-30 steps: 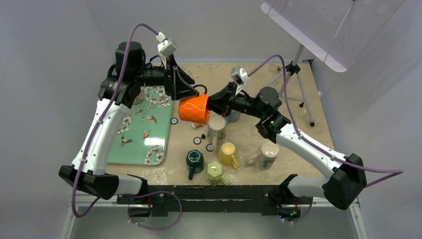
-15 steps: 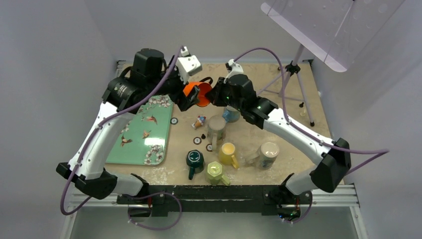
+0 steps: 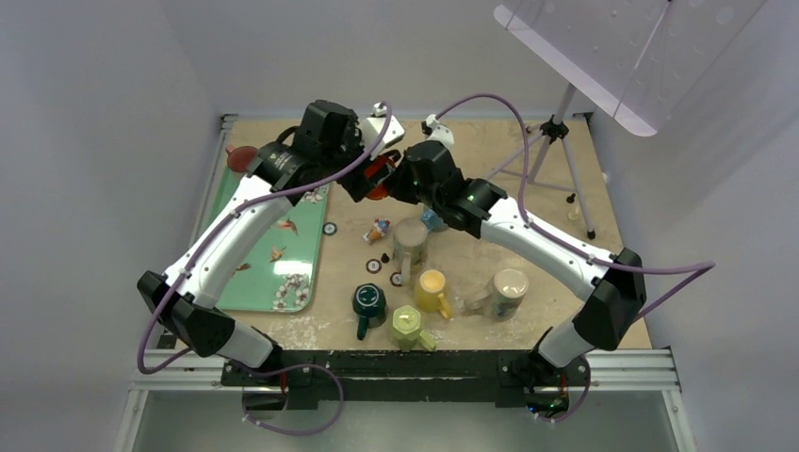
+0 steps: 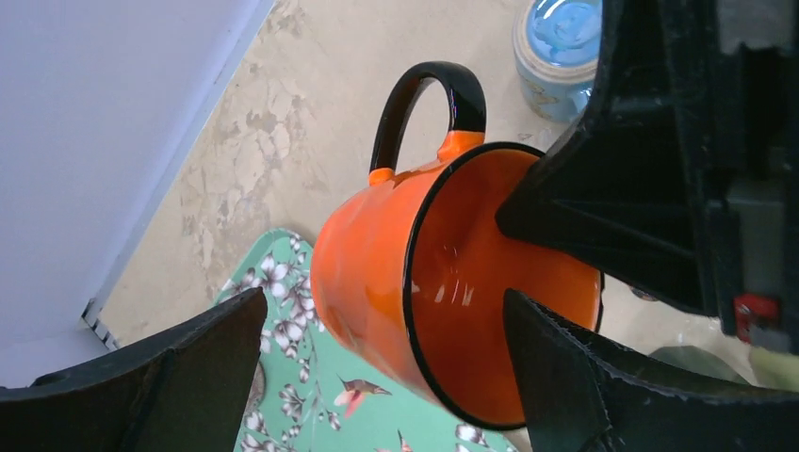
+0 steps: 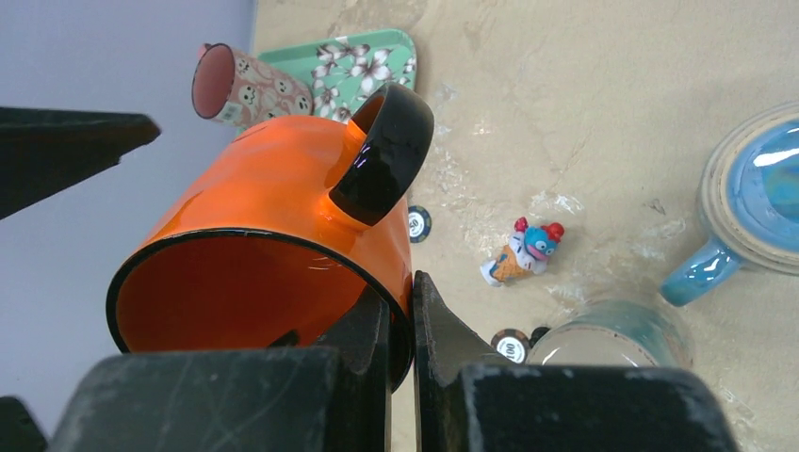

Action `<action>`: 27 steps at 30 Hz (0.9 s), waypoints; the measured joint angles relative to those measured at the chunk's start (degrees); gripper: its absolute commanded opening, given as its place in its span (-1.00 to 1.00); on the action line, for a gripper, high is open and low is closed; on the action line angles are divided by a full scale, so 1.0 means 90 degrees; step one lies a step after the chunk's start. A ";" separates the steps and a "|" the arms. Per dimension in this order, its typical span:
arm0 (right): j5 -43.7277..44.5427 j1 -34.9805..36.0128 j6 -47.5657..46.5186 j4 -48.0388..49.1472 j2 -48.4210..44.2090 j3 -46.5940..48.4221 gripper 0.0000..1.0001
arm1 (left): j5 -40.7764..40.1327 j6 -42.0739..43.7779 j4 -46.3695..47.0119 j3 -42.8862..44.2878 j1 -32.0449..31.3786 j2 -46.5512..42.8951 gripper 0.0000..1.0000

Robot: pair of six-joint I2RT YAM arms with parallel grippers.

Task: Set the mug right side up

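Seen from above, the orange mug (image 3: 380, 176) hangs off the table (image 3: 344, 259), between both wrists, at the far right corner of the green tray (image 3: 283, 264). In the left wrist view, the left fingers (image 4: 188, 377) stand spread wide either side of the tilted mug, above the tray. In the right wrist view, the right fingers (image 5: 443, 330) pinch the mug's rim, one inside and one outside, with the tray beyond.

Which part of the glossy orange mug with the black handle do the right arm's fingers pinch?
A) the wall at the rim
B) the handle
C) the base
A: the right fingers are closed on the rim wall of the orange mug, one inside, one outside; its black handle is free.
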 measured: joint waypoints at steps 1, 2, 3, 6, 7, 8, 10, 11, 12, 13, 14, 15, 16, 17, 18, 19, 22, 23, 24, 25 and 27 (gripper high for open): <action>0.0066 0.0005 0.0002 0.0007 0.0000 0.0022 -1.00 | -0.0051 0.0036 0.0119 -0.0039 -0.0019 0.0066 0.70; 0.0080 0.0005 0.0010 0.0019 0.0000 0.0022 -1.00 | -0.0109 0.0070 0.0209 -0.0073 -0.0022 0.0102 0.30; 0.0087 0.0005 0.0019 0.0017 0.0002 0.0022 -1.00 | -0.0158 0.0129 0.0345 -0.0158 -0.0041 0.0117 -0.18; 0.0080 0.0005 0.0080 -0.0061 0.0010 0.0019 -1.00 | -0.0257 0.0243 0.0670 -0.0342 -0.0146 0.0117 -1.00; 0.0102 0.0022 0.0158 -0.0070 0.0010 0.0019 -1.00 | -0.0350 0.0226 0.0860 -0.0362 -0.0153 0.0129 -1.00; 0.0126 0.0068 0.0262 -0.0029 0.0010 0.0019 -0.92 | -0.0430 0.0231 0.0925 -0.0381 -0.0136 0.0131 -1.00; 0.0056 0.0068 0.0313 0.0032 0.0010 0.0005 -0.29 | -0.0398 0.0211 0.0930 -0.0393 -0.0068 0.0121 -1.00; 0.0024 0.0061 0.0301 0.0056 0.0010 -0.0005 -0.08 | -0.0335 0.0175 0.0920 -0.0391 -0.0012 0.0121 -1.00; -0.0100 0.0061 0.0245 0.0092 0.0010 -0.0007 0.12 | -0.0221 0.0155 0.0872 -0.0391 0.0121 0.0134 -1.00; -0.0189 0.0051 0.0197 0.0170 0.0000 0.0010 0.25 | -0.0112 0.0124 0.0780 -0.0391 0.0294 0.0165 -1.00; -0.0279 0.0053 0.0010 0.0282 -0.0041 0.0022 0.40 | 0.0114 0.0019 0.0607 -0.0391 0.0563 0.0211 -1.00; -0.0296 0.0063 -0.0036 0.0321 -0.0061 0.0029 0.44 | 0.0231 -0.0029 0.0454 -0.0410 0.0865 0.0277 -1.00; -0.0304 0.0061 -0.0126 0.0369 -0.0095 0.0034 0.45 | 0.0294 -0.0080 0.0374 -0.0466 0.1188 0.0342 -1.00; -0.0311 0.0056 -0.0209 0.0396 -0.0134 0.0034 0.47 | 0.0330 -0.0153 0.0355 -0.0546 0.1545 0.0425 -1.00; -0.0311 0.0046 -0.0291 0.0415 -0.0177 0.0034 0.47 | 0.0325 -0.0197 0.0364 -0.0629 0.1863 0.0520 -1.00; -0.0311 0.0044 -0.0350 0.0423 -0.0214 0.0034 0.48 | 0.0301 -0.0245 0.0379 -0.0685 0.2110 0.0610 -1.00; -0.0299 0.0036 -0.0539 0.0454 -0.0374 0.0029 0.50 | 0.0291 -0.0461 0.0469 -0.0714 0.2815 0.1095 -1.00; -0.0291 0.0034 -0.0590 0.0461 -0.0425 0.0019 0.63 | 0.0352 -0.0554 0.0500 -0.0663 0.2980 0.1299 -1.00; -0.0284 0.0034 -0.0634 0.0454 -0.0469 0.0010 0.67 | 0.0447 -0.0658 0.0532 -0.0576 0.3123 0.1537 -1.00; -0.0282 0.0034 -0.0670 0.0444 -0.0517 -0.0005 0.67 | 0.0561 -0.0758 0.0590 -0.0476 0.3245 0.1775 -1.00; -0.0270 0.0034 -0.0755 0.0372 -0.0597 -0.0027 0.67 | 0.0685 -0.0862 0.0673 -0.0194 0.3424 0.2283 -1.00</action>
